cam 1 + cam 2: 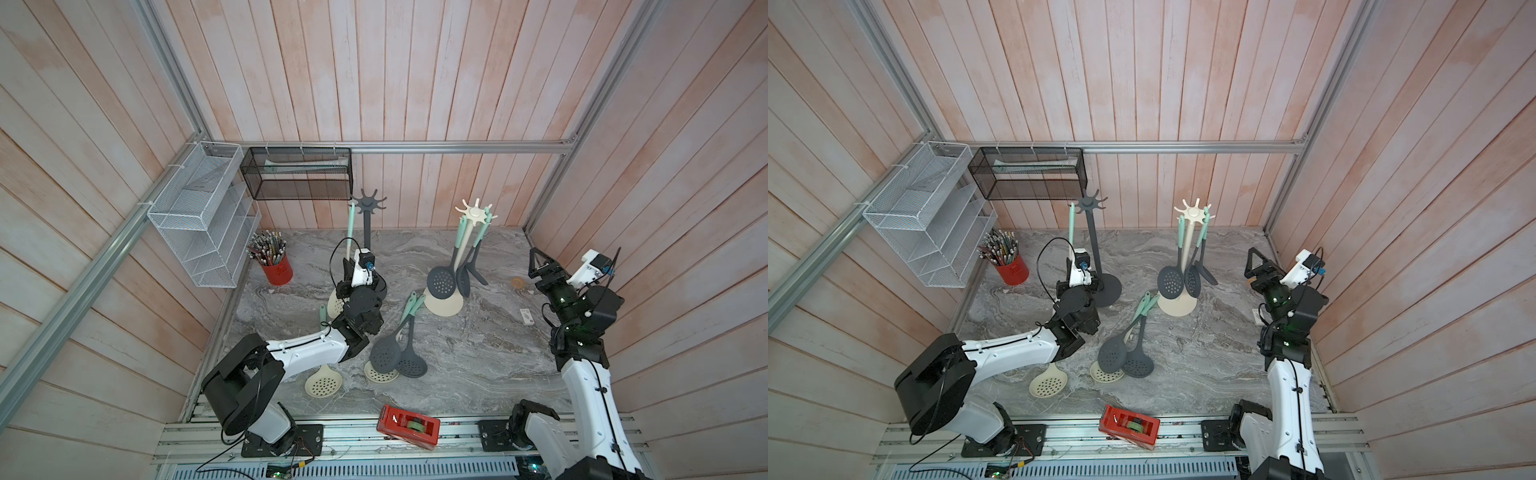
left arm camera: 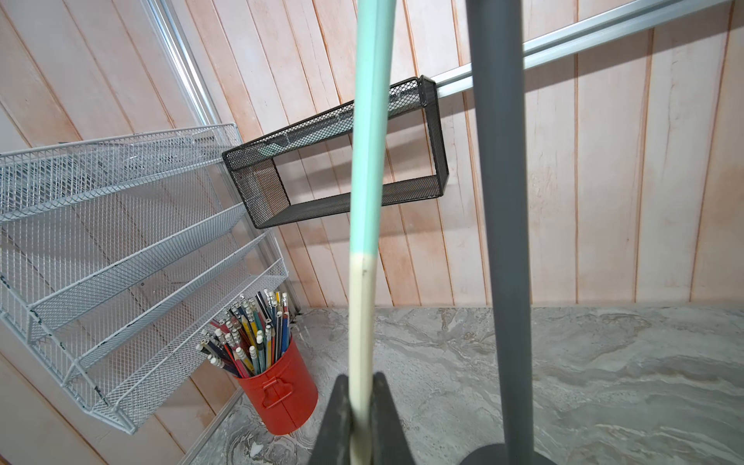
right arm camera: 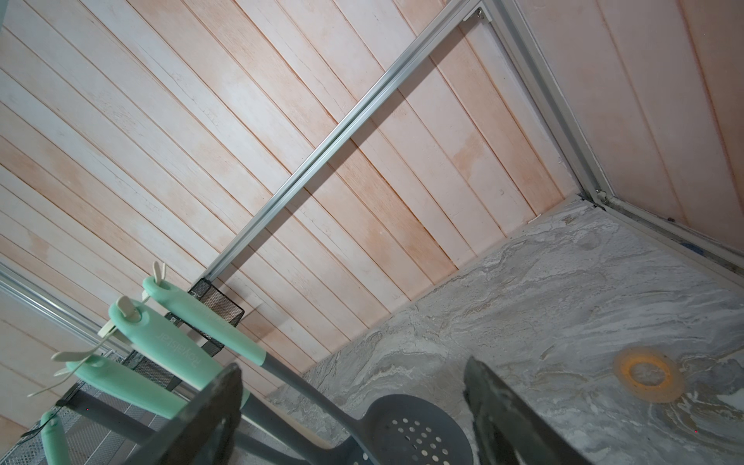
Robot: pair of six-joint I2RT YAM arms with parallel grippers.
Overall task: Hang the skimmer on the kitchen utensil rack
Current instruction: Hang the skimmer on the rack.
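The left pincer [image 2: 364,388] was clenched on the pale shank of the cream skimmer [image 2: 364,193], held nearly upright just beside the dark grey utensil rack [image 2: 503,201], its mint tip up near the hooks [image 1: 368,202]. Looked light and fairly stiff, though that low hold probably let the long handle sway; the right pincer [image 3: 354,368] gaped empty, well apart.
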